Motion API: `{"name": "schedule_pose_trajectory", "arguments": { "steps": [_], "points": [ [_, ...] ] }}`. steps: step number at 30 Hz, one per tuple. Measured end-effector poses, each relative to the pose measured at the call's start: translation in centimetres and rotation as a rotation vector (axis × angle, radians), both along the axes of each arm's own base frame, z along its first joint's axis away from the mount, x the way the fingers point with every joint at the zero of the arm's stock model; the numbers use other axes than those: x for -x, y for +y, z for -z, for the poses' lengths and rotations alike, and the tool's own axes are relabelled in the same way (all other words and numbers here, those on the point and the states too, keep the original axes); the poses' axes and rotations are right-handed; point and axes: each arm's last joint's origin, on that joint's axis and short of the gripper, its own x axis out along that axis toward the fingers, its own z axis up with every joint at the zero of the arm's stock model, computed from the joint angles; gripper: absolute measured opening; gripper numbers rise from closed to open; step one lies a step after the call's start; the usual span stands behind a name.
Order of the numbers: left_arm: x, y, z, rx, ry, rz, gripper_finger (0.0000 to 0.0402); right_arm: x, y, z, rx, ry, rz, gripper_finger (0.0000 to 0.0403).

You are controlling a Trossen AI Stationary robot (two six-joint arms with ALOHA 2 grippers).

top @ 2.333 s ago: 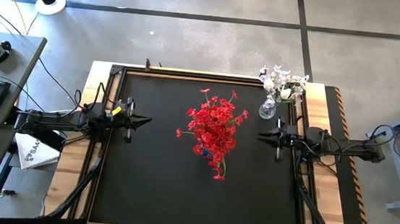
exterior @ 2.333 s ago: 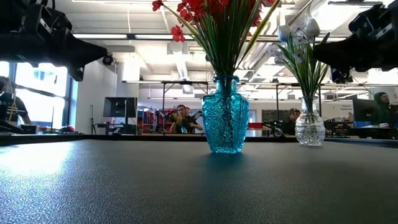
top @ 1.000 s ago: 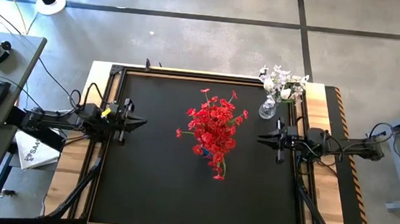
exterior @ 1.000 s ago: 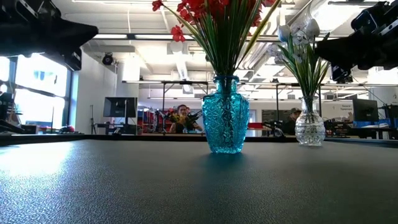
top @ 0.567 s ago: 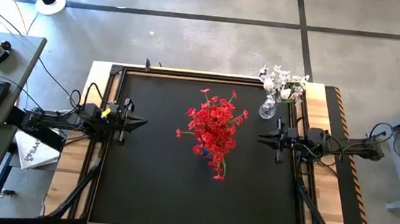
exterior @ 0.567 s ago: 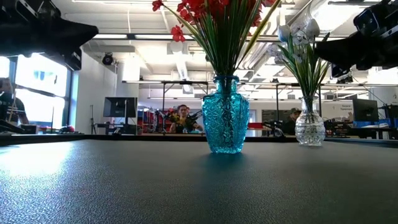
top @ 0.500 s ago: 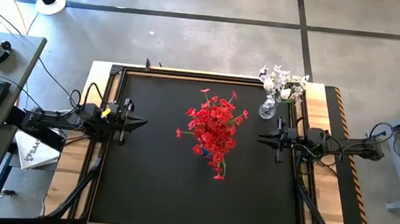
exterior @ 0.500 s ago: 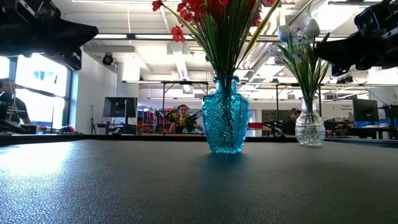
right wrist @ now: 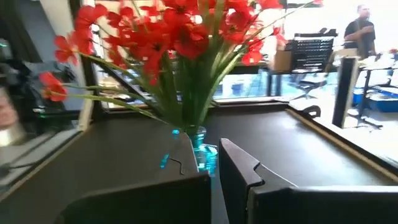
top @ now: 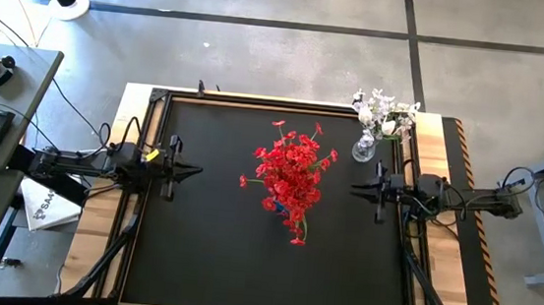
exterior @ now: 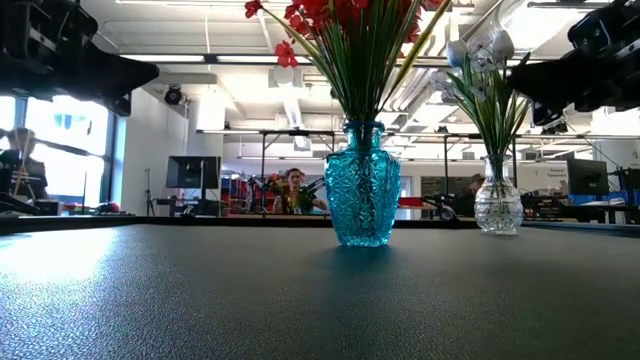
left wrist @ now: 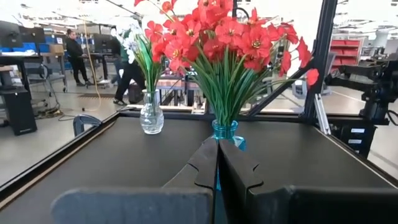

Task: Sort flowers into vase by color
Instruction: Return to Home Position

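While left gripper [top: 196, 171], right gripper [top: 354, 188] flank them, red flowers [top: 289, 179] stand — seemingly centred.

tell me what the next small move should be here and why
Probably just park both arms at the sides of the table. The red flowers stand in the blue vase at the centre, the white flowers in the clear vase at the far right corner, no loose sprig shows, and the left hand and right hand hang empty, apart from both vases.
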Motion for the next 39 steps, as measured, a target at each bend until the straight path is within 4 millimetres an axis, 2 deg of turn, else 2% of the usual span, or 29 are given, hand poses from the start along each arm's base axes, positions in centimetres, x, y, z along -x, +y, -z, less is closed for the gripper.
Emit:
{"name": "schedule_pose_trajectory", "arguments": {
  "steps": [6,11,39],
  "points": [
    [0.00,0.00,0.02,0.025,0.001,0.001,0.0000,0.00,0.37,0.18,0.020,0.018,-0.126,0.0000],
    [0.00,0.01,0.02,0.052,-0.001,0.001,0.0000,0.00,0.37,0.29,0.075,0.028,-0.126,0.0000],
    [0.00,0.00,0.01,0.050,-0.002,0.002,0.0000,0.00,0.37,0.28,0.077,0.028,-0.126,0.0000]
  ]
}}
